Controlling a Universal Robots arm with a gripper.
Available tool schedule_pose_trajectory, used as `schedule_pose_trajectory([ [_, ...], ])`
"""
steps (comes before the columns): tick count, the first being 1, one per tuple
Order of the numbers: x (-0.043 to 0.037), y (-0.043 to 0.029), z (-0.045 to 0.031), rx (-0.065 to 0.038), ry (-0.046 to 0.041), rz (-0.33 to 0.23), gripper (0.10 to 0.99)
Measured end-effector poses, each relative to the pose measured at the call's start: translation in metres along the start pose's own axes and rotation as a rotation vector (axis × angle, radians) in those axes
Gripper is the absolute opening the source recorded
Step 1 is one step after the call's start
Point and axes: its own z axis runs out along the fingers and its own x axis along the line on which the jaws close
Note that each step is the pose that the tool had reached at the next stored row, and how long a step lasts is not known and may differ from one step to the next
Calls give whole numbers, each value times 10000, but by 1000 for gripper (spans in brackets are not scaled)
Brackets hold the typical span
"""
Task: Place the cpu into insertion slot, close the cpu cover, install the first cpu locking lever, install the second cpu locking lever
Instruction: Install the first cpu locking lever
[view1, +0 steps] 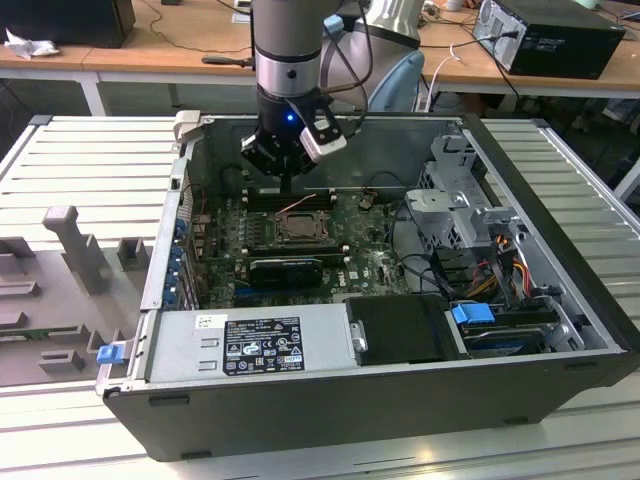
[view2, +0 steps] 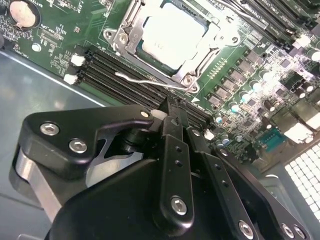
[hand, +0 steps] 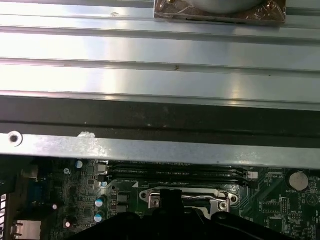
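One hand (view2: 172, 107) clenched, poised just beside cpu cover (view2: 215, 42); cpu (view2: 172, 32) lies under cover, beyond hand.

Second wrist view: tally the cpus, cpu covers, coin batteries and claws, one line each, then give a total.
cpu: 1
cpu cover: 1
coin battery: 1
claw: 1
Total: 4
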Motion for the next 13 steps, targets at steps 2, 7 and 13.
schedule_pose_trajectory([
  [2,-5,-1,8,1,5,-47,106],
  [7,-19,-3,29,-1,33,-432,106],
  [13,-73,-9,79,-3,34,-451,106],
])
